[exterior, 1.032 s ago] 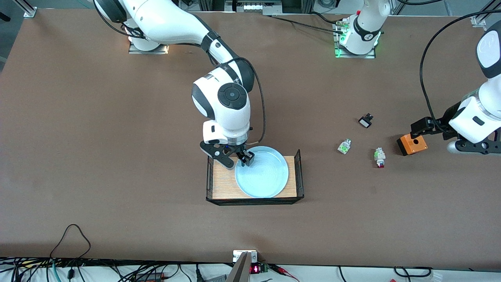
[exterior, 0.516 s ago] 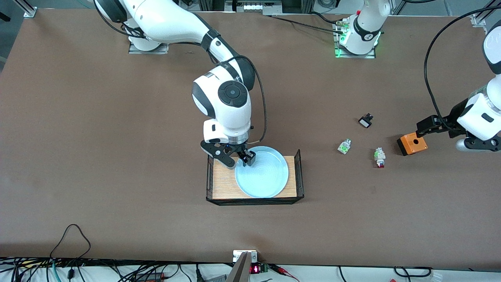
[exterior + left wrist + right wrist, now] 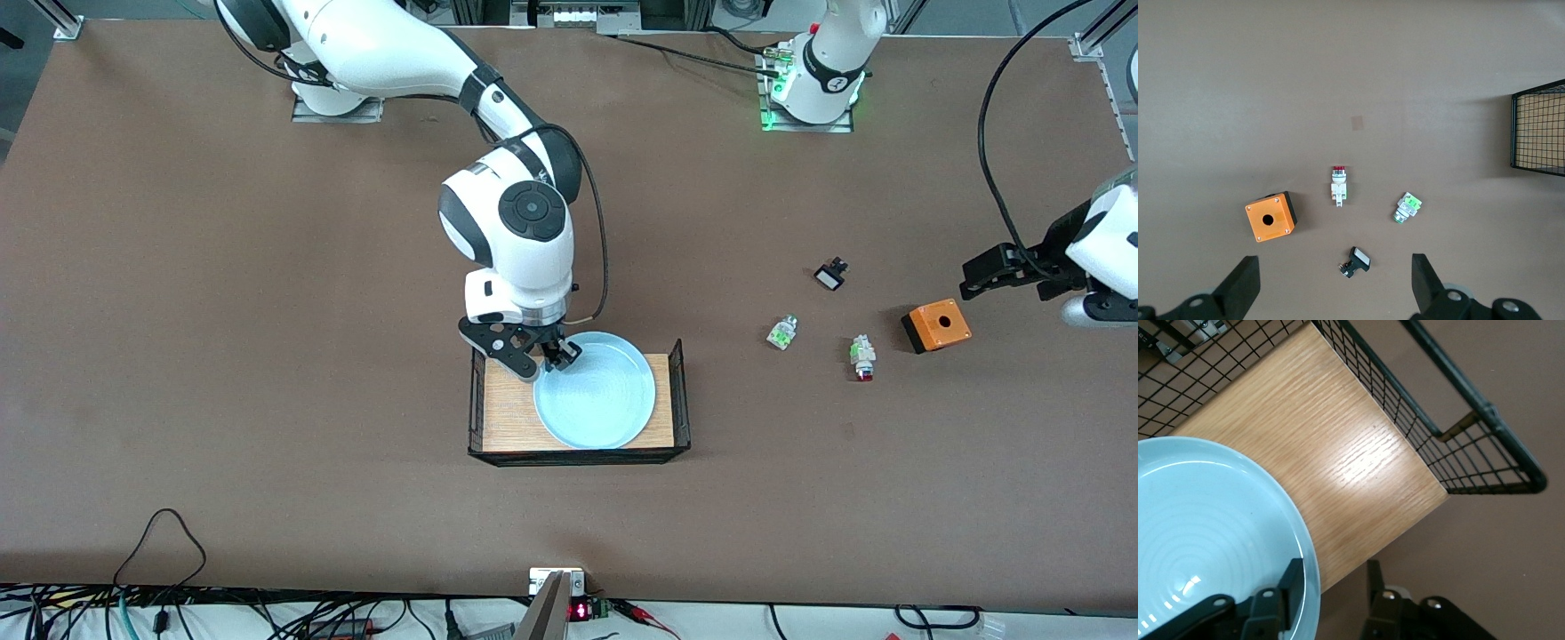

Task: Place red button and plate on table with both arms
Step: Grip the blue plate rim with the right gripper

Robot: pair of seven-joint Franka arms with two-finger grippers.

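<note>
The light blue plate (image 3: 594,389) lies on the wood-board tray (image 3: 507,418); it also shows in the right wrist view (image 3: 1211,533). My right gripper (image 3: 544,363) is open and straddles the plate's rim at the right arm's end of the tray, one finger (image 3: 1291,585) inside the rim, the other outside (image 3: 1333,583). The red button (image 3: 861,358) lies on the table (image 3: 267,356), its red cap toward the front camera, and shows in the left wrist view (image 3: 1338,185). My left gripper (image 3: 1107,311) is open and empty (image 3: 1331,293), high over the table near the small parts.
A green-capped part (image 3: 781,332) and a black-and-white part (image 3: 830,274) lie beside the red button. An orange box (image 3: 935,326) with a hole sits toward the left arm's end of the table. The tray has black wire ends (image 3: 680,391).
My left gripper has risen and drawn away from the orange box toward the left arm's end of the table. The right gripper has shifted slightly at the plate's rim. No object has moved.
</note>
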